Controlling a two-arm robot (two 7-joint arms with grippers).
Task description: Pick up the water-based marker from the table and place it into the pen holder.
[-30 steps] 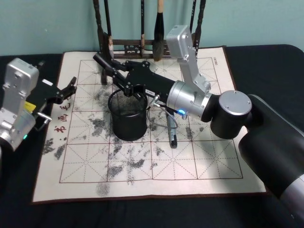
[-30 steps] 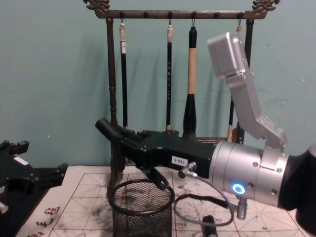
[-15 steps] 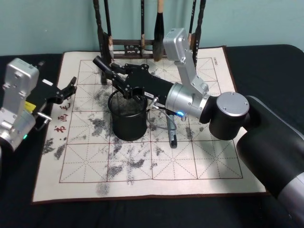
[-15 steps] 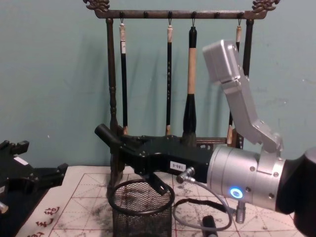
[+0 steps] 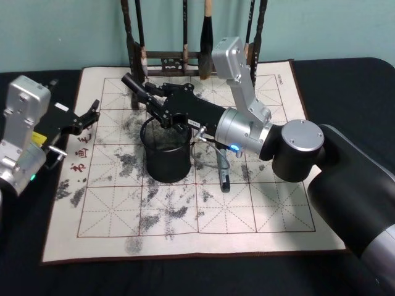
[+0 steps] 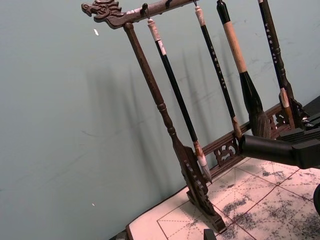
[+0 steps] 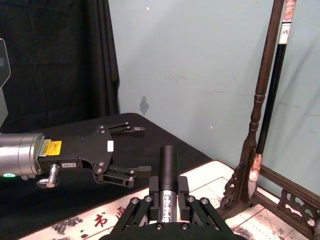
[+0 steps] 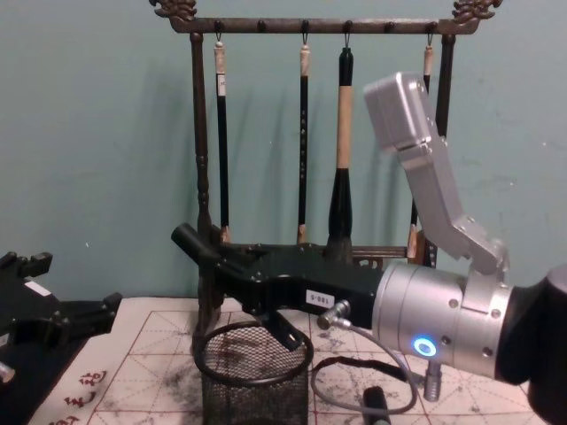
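Landmark: the pen holder (image 5: 165, 161), upright on the calligraphy mat (image 5: 203, 228) that covers the table (image 5: 185, 279).

Just right of the holder, a grey pen (image 5: 223, 174) lies flat on the mat.

Directly above the holder's far rim we find the right gripper (image 5: 155, 103), its fingers clamped on the water-based marker (image 5: 134, 85). The marker lies close to level, partly over the cup. Its free end sticks out past the holder to the left and back.

Against one second ago, we note that gripper and marker sit slightly lower over the rim. Against half a second ago we see no shift.

Well left of the holder, the left gripper (image 5: 92, 112) rests at the mat's edge, fingers apart, unchanged.

Beyond the holder stands the brush rack (image 5: 130, 37).
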